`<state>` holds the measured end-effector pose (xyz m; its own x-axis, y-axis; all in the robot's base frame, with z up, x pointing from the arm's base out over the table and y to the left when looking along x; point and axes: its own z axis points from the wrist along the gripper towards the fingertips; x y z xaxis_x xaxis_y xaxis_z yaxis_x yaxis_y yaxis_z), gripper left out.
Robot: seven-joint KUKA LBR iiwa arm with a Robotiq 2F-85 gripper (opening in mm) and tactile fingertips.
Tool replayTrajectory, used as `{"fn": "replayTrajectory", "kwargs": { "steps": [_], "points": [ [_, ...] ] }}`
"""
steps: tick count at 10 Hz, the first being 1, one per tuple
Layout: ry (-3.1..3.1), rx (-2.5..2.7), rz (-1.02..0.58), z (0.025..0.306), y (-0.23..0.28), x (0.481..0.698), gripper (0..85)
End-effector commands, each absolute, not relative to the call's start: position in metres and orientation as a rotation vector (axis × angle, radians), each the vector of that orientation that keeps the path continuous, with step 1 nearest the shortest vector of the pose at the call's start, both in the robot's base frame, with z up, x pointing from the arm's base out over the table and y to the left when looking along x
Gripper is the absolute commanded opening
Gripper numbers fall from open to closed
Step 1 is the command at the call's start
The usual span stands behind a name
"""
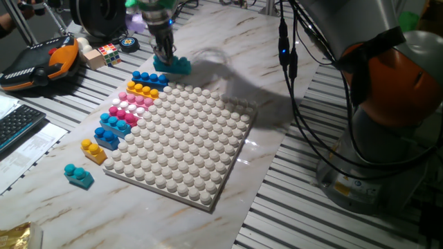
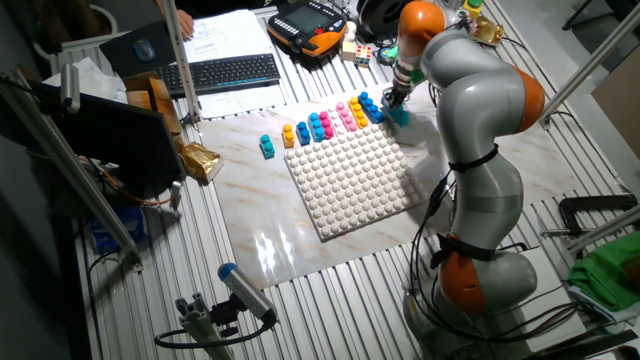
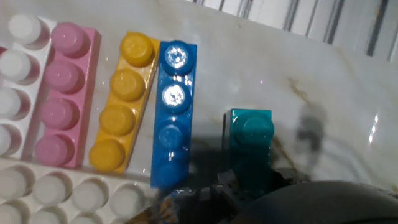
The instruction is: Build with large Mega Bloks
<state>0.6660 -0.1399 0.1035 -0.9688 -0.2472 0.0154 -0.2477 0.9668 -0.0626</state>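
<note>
A teal Mega Blok [image 1: 176, 66] is held above the marble table just behind the white studded baseplate [image 1: 187, 138]. My gripper [image 1: 165, 57] stands over its left end with the fingers closed in on it. In the hand view the teal brick [image 3: 249, 134] runs down into the dark gap under the hand. Along the plate's left edge sit a blue brick [image 1: 149, 78], a yellow one [image 1: 142, 89], a pink one [image 1: 135, 100], a magenta one [image 1: 121, 112] and more blue ones [image 1: 111, 128]. A yellow brick [image 1: 92, 150] and a teal brick [image 1: 78, 176] lie loose beside the plate.
A small puzzle cube [image 1: 107, 52], a black disc [image 1: 129, 43] and an orange teach pendant [image 1: 41, 62] lie at the back left. A keyboard [image 1: 14, 128] and papers are at the left edge. The arm's base [image 1: 374, 138] stands to the right on the slatted table.
</note>
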Motion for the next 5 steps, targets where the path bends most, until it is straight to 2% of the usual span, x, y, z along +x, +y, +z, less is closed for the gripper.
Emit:
{"fn": "replayTrajectory", "kwargs": {
  "steps": [1, 5],
  "points": [
    [-3.104, 0.359, 0.089, 0.138, -0.137, 0.659, 0.7],
    [-3.108, 0.177, 0.038, 0.15, -0.104, 0.63, 0.7]
  ]
}}
